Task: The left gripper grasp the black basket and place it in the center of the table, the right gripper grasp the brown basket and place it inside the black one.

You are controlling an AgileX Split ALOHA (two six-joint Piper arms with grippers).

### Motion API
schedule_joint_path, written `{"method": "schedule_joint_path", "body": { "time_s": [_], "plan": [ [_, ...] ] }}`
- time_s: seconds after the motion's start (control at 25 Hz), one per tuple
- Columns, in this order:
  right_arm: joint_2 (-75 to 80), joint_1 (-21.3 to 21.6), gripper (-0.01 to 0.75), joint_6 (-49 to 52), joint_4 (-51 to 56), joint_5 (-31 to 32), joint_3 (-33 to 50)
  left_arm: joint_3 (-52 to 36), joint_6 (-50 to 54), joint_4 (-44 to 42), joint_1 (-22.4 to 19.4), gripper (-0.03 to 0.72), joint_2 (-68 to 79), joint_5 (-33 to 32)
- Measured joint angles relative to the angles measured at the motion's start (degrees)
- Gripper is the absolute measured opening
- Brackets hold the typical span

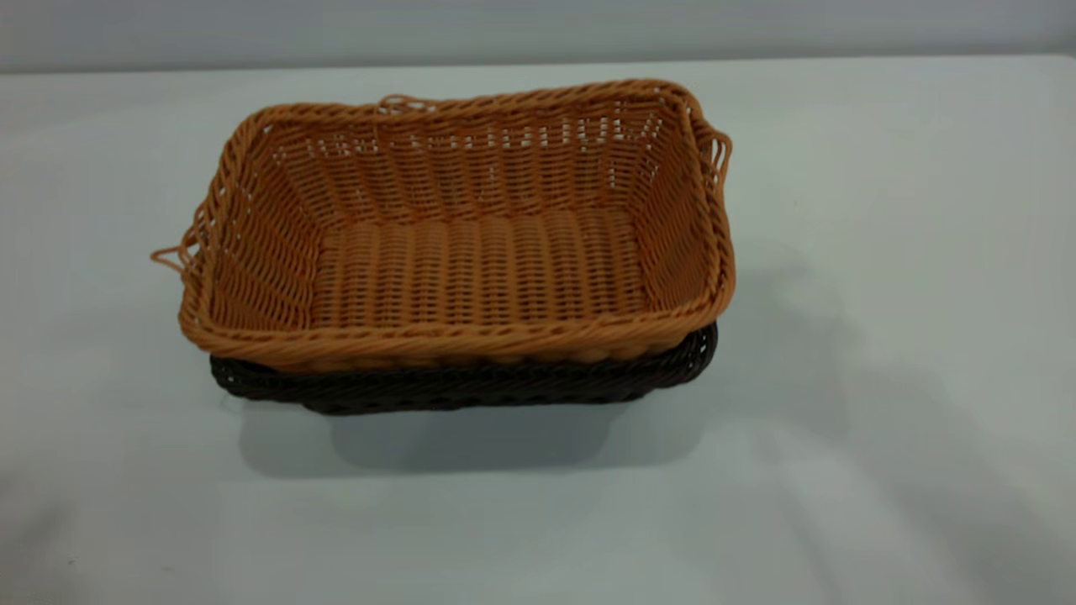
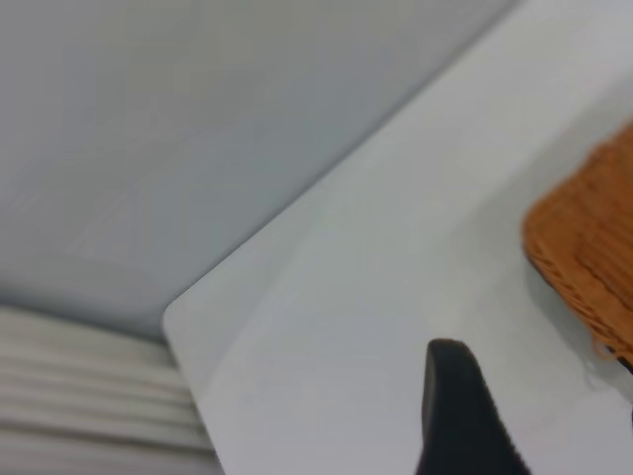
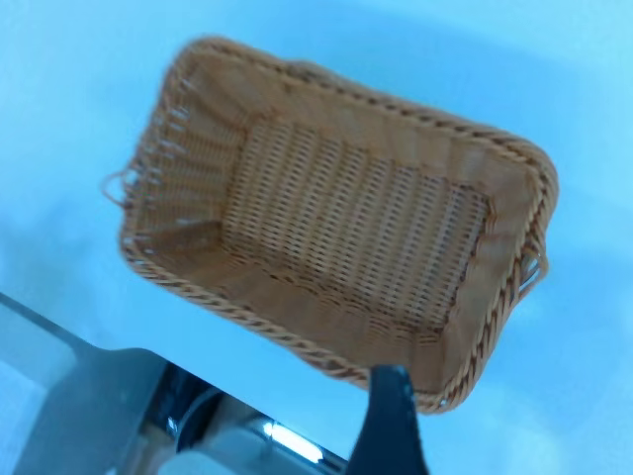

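While the left gripper (image 2: 465, 416) shows one dark finger over the table (image 1: 883, 252) – grip state indiscernible – the brown basket (image 1: 458, 227) sits nested in the black basket (image 1: 471, 386), below the right gripper (image 3: 388, 421), equally unreadable. No writing visible.

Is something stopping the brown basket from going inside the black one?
No, nothing visible is in the way. The brown basket already sits nested in the black basket on the table; only the black rim peeks out beneath. No pincer touches either basket.
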State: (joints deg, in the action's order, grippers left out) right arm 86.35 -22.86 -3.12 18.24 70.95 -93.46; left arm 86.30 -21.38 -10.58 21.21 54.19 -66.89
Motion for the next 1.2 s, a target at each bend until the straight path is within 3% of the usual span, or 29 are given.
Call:
{"method": "schedule_joint_path", "body": {
  "time_s": [0.28, 0.48, 0.68, 0.92, 1.2],
  "plan": [
    [-22.5, 0.0, 0.524, 0.6, -1.8, 1.0, 14.2, -7.1, 11.1, -2.4, 0.0, 0.366, -6.3, 0.0],
    [-36.9, 0.0, 0.523, 4.2, -10.5, 0.9, 28.9, -20.1, 15.6, 3.1, 0.0, 0.369, -9.3, 0.0],
    [-47.6, 0.0, 0.523, 8.6, -18.6, -4.2, 45.3, -33.7, 18.7, 10.0, 0.0, 0.369, -9.5, 0.0],
    [-52.9, 0.0, 0.523, 11.3, -20.2, -9.0, 61.8, -45.0, 19.3, 14.6, 0.0, 0.369, -11.6, 0.0],
    [-54.1, 0.0, 0.523, 11.4, -19.9, -7.6, 66.7, -57.2, 19.3, 15.8, 0.0, 0.369, -18.0, 2.3]
  ]
}}
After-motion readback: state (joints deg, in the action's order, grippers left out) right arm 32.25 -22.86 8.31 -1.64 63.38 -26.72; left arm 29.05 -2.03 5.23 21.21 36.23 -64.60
